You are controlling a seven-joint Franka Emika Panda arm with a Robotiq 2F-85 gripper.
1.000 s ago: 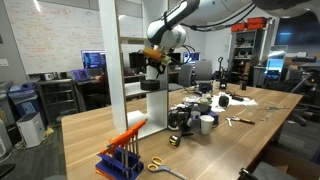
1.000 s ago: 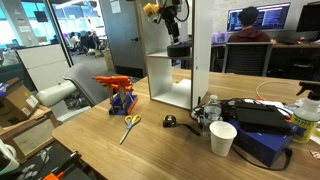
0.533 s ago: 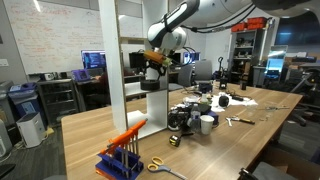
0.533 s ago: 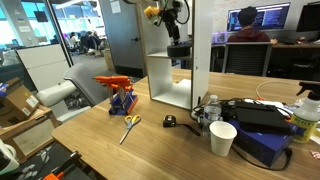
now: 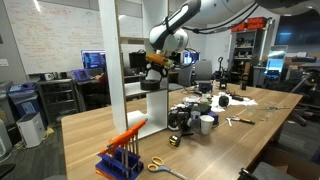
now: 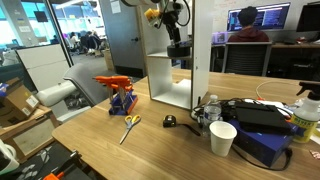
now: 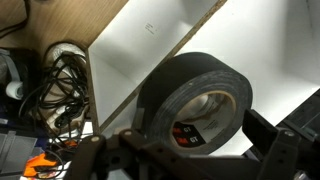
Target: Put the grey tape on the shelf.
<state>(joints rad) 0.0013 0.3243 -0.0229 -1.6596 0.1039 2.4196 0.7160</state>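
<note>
The grey tape point(image 7: 195, 100) is a thick dark roll with a hollow centre. It rests on a white board of the shelf point(image 7: 150, 45), lying flat. My gripper point(image 7: 190, 150) is open. Its dark fingers point(image 7: 290, 150) stand on either side of the roll, and a strip of white shows beside the tape. In both exterior views the gripper point(image 5: 152, 72) point(image 6: 177, 38) hangs inside the tall white shelf point(image 5: 110, 70) point(image 6: 160, 70). A dark tape point(image 5: 151, 86) point(image 6: 180, 51) sits just under it on a board.
On the wooden table point(image 5: 90, 135) by the shelf's foot lie a black clutter of gadgets point(image 5: 185, 113) point(image 6: 255, 115), a white cup point(image 6: 222, 138), yellow scissors point(image 6: 130, 125) and a blue rack with orange tools point(image 6: 120, 95). Cables point(image 7: 55, 85) lie below the shelf.
The arm's wrist has shifted very slightly down and to the right. The tape has stayed in place on the shelf board, and the jaws stay open.
</note>
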